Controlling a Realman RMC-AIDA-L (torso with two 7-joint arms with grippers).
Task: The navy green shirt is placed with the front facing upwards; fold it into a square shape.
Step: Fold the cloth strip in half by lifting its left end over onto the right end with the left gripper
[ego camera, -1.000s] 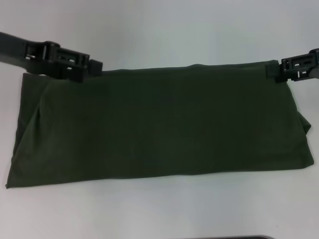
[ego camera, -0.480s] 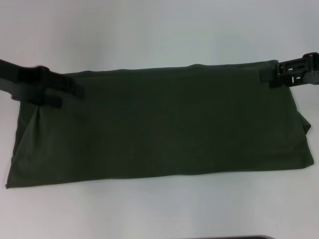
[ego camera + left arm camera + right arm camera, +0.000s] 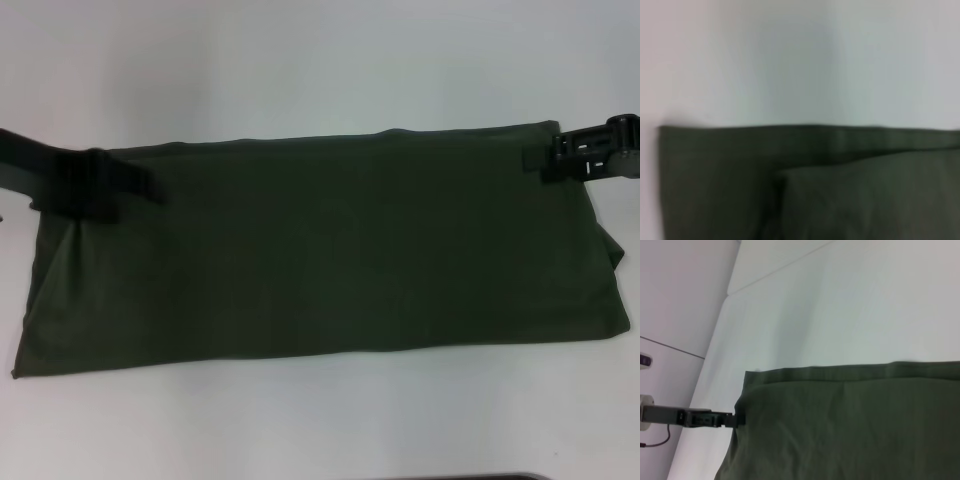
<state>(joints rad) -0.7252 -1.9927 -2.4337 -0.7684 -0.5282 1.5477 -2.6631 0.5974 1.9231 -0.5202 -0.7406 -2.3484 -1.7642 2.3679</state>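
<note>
The navy green shirt [image 3: 330, 250] lies on the white table as a wide, flat folded band with only plain dark green cloth showing; no lettering or neck label is in view. My left gripper [image 3: 140, 185] is low over the band's far left corner, blurred. It also shows in the right wrist view [image 3: 732, 419], at the cloth's side edge. My right gripper [image 3: 535, 160] is at the band's far right corner, right at the cloth edge. The left wrist view shows the shirt's far edge and a folded layer [image 3: 840, 190]. The shirt also fills the lower right of the right wrist view [image 3: 850, 425].
The white table [image 3: 320, 70] runs bare beyond the shirt and in front of it. A dark strip [image 3: 470, 477] shows at the table's near edge. In the right wrist view the table's edge [image 3: 715, 345] and a wall lie past the shirt's left end.
My left gripper has moved left and a little nearer, from the far edge to the left corner. My right gripper has barely moved. The shirt has not moved.
</note>
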